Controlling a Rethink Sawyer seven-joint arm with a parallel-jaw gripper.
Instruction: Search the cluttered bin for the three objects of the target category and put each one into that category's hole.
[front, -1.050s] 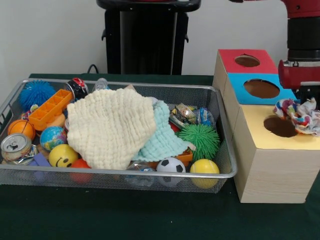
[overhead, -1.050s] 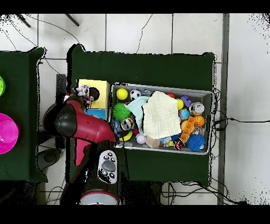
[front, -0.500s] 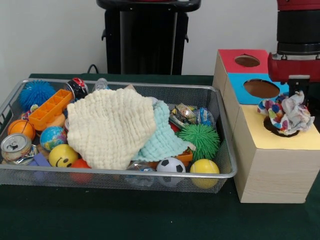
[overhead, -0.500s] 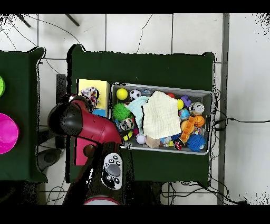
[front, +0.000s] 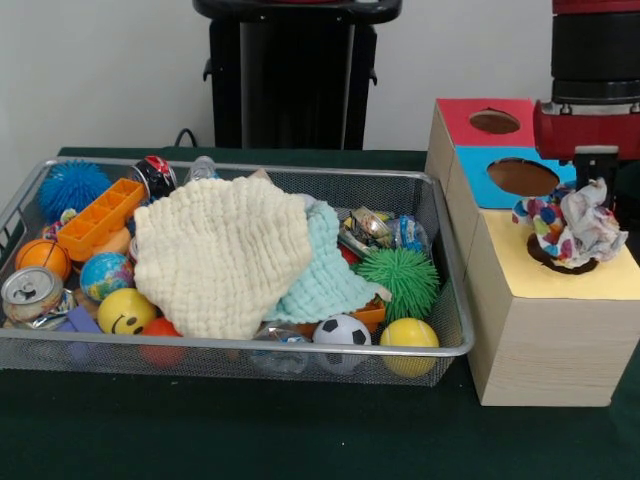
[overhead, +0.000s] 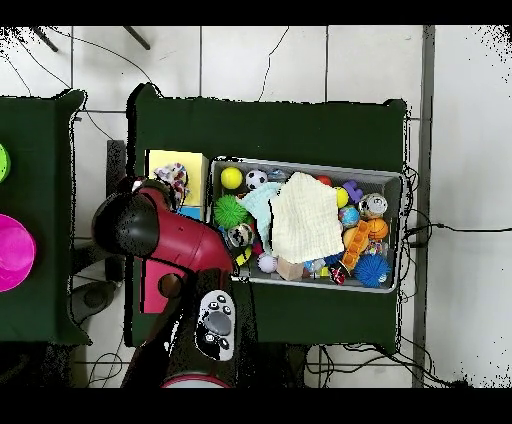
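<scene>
front view: crumpled patterned cloth (front: 570, 226) over yellow panel's round hole (front: 560, 262); gripper (front: 597, 180) grip unclear

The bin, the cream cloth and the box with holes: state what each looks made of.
The bin: metal wire mesh, silvery, see-through walls with a bright rim. The cream cloth: soft woven or knitted fabric, matte, with a ribbed, puckered texture and limp folds. The box: probably light wood or wood-look board, with faint grain on the sides; its top looks covered in matte coloured paper.
</scene>
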